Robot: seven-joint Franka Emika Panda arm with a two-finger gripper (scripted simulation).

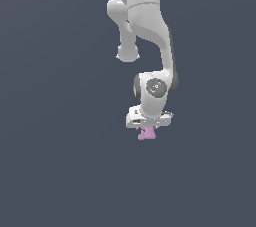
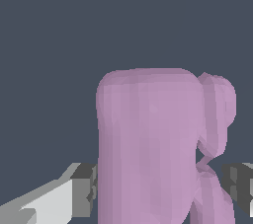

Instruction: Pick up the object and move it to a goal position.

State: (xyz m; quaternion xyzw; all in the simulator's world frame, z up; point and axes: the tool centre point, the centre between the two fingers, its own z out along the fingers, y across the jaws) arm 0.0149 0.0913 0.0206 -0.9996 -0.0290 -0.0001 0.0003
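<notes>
My pincer (image 1: 148, 130) points straight down, straddling the pink object (image 1: 146, 133); pads (image 2: 83, 188) flank it, contact unclear — cannot tell if gripped.

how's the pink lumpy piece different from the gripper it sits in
The object is pink-lilac and rounded with knobbly bulges; the gripper is white with grey, blocky fingers. In the exterior view the object is narrower than the gripper and pokes out below it. The object sits between the fingers, which flank it on both sides. Both look matte.
</notes>
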